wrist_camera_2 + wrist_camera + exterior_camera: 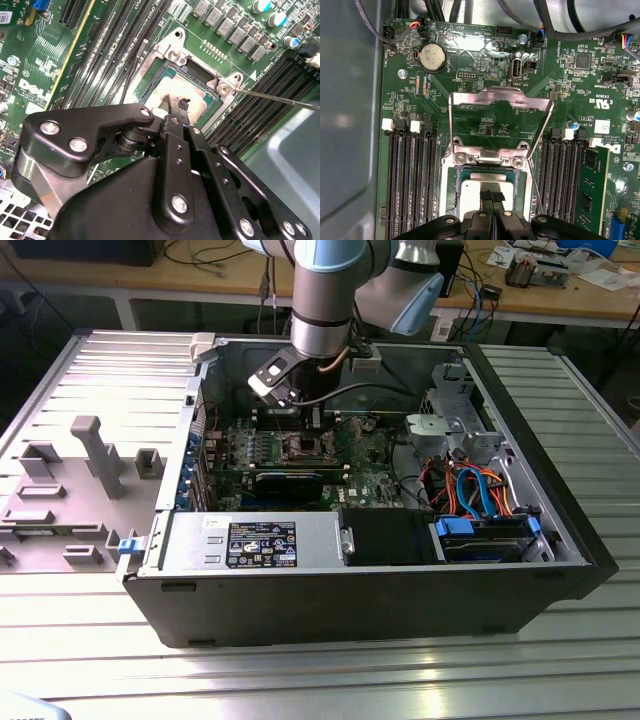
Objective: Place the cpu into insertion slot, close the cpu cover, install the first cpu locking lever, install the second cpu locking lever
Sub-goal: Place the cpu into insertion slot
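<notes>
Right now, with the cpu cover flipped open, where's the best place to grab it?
Probably the free cross-bar of the cpu cover, opposite its hinge at the insertion slot. The frame stands tilted open with that bar unobstructed, so come from above.

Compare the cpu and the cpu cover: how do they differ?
The cpu is a solid plate; the cover is a frame with a window. The cpu lies flat in the slot; the cover stands raised, open. The gripper is at the cpu, apart from the cover. Both are silvery metal.
</notes>
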Controlling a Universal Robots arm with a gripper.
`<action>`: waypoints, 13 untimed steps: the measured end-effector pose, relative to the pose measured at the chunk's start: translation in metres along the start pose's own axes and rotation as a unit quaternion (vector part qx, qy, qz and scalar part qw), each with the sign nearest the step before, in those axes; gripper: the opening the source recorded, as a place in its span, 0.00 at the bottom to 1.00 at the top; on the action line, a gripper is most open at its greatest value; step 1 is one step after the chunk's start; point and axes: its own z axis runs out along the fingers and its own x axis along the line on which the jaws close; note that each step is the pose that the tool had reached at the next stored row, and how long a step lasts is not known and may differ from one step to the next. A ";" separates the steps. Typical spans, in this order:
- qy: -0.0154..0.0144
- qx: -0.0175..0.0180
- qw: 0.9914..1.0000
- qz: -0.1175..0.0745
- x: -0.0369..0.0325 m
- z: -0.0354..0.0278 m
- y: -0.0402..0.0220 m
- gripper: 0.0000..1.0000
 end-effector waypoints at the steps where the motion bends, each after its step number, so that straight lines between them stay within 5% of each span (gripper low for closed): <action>1: 0.000 0.000 1.000 0.000 0.0001 -0.0006 0.0000 0.11; 13: 0.002 0.000 1.000 0.000 -0.0011 -0.0189 0.0016 0.11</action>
